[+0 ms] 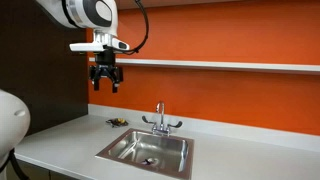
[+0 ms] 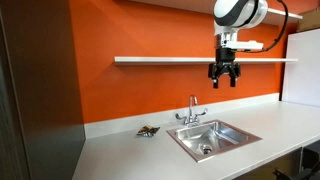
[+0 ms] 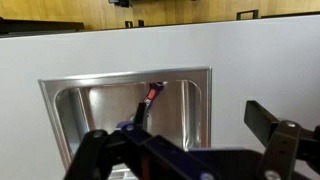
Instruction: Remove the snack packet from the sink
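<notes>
Wrist view looks straight down into the sink (image 3: 100, 105), with two fingers at the bottom edge of the picture spread wide and nothing between them. In both exterior views the hand (image 1: 106, 84) hangs high above the sink, empty and well clear of the faucet (image 1: 160, 118).

One thing I can find that looks like the snack packet (image 2: 148, 131) is a small, dark, crumpled scrap. It lies on the counter (image 2: 120, 155) just beside the sink, not inside it. The dark spot on the sink floor I take for a small purple and red object (image 2: 206, 149), though it is too small to be sure.

I expect the packet to be very light: thin, crinkly film that is slick and gives way under the fingers. Pressed flat, it would probably skate along the counter instead of lifting. I would take it across a raised fold or a crimped end, closing gently with the fingertips low, almost brushing the surface.
</notes>
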Robot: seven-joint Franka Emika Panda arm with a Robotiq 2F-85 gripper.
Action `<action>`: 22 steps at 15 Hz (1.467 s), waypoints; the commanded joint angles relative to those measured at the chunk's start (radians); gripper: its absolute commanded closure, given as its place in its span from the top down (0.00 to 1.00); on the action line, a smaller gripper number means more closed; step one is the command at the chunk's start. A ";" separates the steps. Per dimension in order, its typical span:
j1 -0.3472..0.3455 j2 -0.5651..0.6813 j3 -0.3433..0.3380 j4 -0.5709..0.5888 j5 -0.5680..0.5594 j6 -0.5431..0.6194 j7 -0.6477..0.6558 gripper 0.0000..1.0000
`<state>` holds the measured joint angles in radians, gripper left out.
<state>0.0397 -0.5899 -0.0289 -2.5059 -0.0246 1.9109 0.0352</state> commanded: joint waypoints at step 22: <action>-0.027 0.344 -0.007 0.082 0.004 0.235 -0.009 1.00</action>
<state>0.0361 -0.3825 -0.0422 -2.4882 -0.0251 2.1002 0.0352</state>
